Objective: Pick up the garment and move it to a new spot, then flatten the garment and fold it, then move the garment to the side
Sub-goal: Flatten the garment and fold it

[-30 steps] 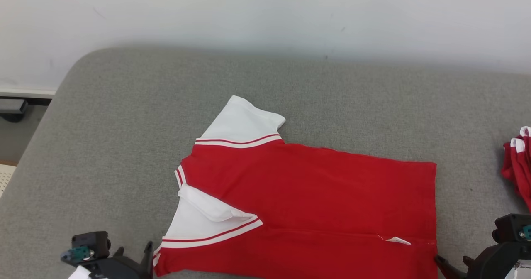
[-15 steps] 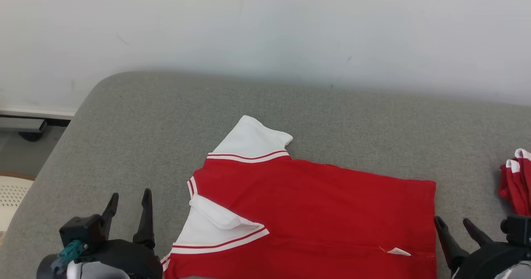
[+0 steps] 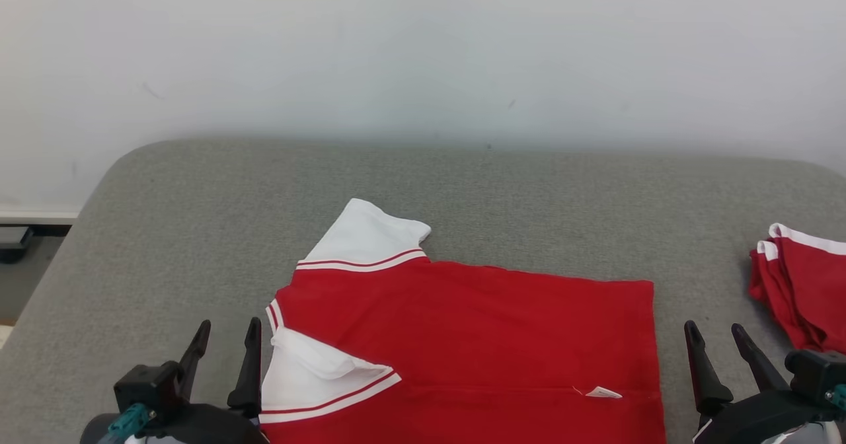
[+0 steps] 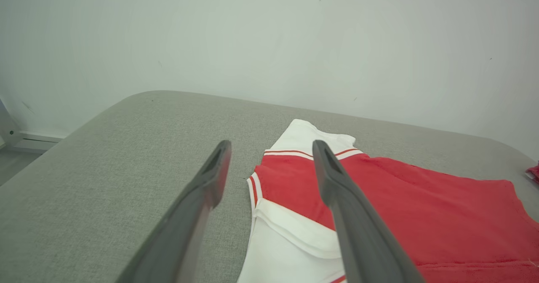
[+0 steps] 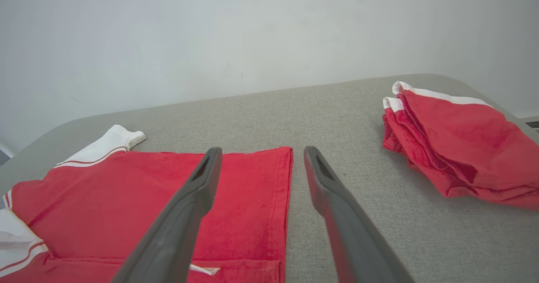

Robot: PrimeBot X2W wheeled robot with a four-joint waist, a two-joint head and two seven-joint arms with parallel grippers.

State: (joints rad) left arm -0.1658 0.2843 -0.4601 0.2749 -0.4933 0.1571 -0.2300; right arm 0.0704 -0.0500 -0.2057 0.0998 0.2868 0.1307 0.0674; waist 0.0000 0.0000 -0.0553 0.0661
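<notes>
A red short-sleeved garment (image 3: 476,338) with white, red-striped sleeves lies spread flat on a grey padded surface (image 3: 529,199) in front of a pale wall (image 3: 423,47), near the front edge and between the two grippers. The left gripper (image 3: 229,325) is just beside the white sleeve end, its dark fingers spread wide and holding nothing. The right gripper (image 3: 712,327) is just beside the hem end, also spread wide and empty. A small white tag (image 3: 603,392) pokes out along a fold line near the hem; any writing on it is too small to read. The right wrist view gives the fullest look at a separate pile of red-and-white clothes (image 5: 459,144) lying well apart on the right. The left wrist view takes in the folded white sleeve (image 4: 294,228) close up and a strip of skirting board (image 4: 38,136) at the far left
</notes>
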